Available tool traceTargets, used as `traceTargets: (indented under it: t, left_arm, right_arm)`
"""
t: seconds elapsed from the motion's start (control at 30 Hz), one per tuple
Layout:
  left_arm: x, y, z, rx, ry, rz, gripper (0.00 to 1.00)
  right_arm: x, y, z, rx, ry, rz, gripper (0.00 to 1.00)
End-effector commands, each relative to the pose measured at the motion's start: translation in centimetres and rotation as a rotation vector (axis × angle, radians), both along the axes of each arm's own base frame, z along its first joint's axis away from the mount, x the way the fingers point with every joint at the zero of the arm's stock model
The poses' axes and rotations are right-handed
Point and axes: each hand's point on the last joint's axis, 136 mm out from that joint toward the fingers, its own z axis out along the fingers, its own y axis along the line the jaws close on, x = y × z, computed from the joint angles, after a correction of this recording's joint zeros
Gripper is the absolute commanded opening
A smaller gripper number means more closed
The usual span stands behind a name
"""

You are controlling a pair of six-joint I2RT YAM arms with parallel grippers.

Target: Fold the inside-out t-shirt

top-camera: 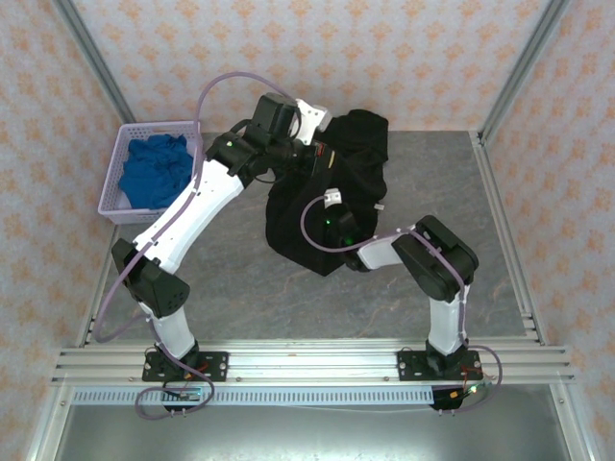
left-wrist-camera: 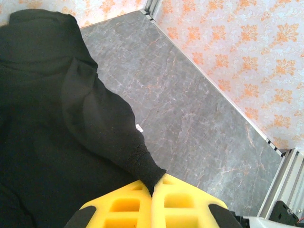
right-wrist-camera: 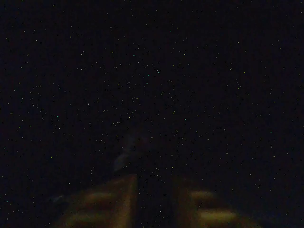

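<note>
You're pinching a bunched fold of the black t-shirt (top-camera: 300,213) in the left gripper (left-wrist-camera: 153,189): its yellow fingers are pressing flat together with a nub of fabric squeezed between the tips. That pinch is lifting one edge, so the shirt is hanging and draping as a crumpled mass in the upper centre of the top view, over the grey table (top-camera: 442,202), not lying flat. The right gripper (right-wrist-camera: 159,202) is sitting under or inside the cloth, so its wrist view is going dark. Its fingers are showing faintly with a narrow gap, and I can't tell if they're gripping fabric. My read: you're reaching in to find a second edge or to spread it out. The blue cloth (top-camera: 154,168) is sitting in the lavender basket (top-camera: 111,192) at upper left, well apart.
</note>
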Motion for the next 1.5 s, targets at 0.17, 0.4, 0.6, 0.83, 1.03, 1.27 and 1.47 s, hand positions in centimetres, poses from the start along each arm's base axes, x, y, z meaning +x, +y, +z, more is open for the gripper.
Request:
traceTargets:
  t: [0.17, 0.4, 0.6, 0.83, 1.03, 1.27, 1.47]
  left_arm:
    - [-1.2, 1.2, 2.3, -0.009, -0.036, 0.013, 0.0]
    - [-3.4, 2.1, 3.6, -0.065, -0.055, -0.004, 0.0]
    - [-4.9, 3.0, 3.7, -0.073, -0.054, -0.009, 0.0]
    - [-4.9, 2.3, 4.7, -0.114, -0.066, -0.025, 0.0]
    - [-6.8, -1.0, 8.4, -0.169, -0.106, -0.139, 0.0]
    - [-9.2, -2.4, 10.2, -0.204, -0.114, -0.219, 0.0]
    - [-9.0, -0.7, 9.1, -0.142, -0.142, -0.151, 0.0]
  right_arm:
    - [0.6, 2.0, 0.9, 0.006, -0.042, 0.039, 0.34]
    - [5.2, -1.4, 1.0, 0.173, 0.08, -0.095, 0.37]
    - [6.1, -6.2, 3.6, 0.142, 0.032, -0.262, 0.37]
    - [5.5, -5.5, 4.5, 0.077, 0.013, -0.164, 0.38]
    - [5.0, -3.1, 4.2, -0.049, -0.019, -0.113, 0.39]
    - [6.9, -2.8, 4.9, -0.071, 0.002, -0.172, 0.41]
    - [7.9, -4.1, 6.2, 0.077, 0.016, -0.177, 0.41]
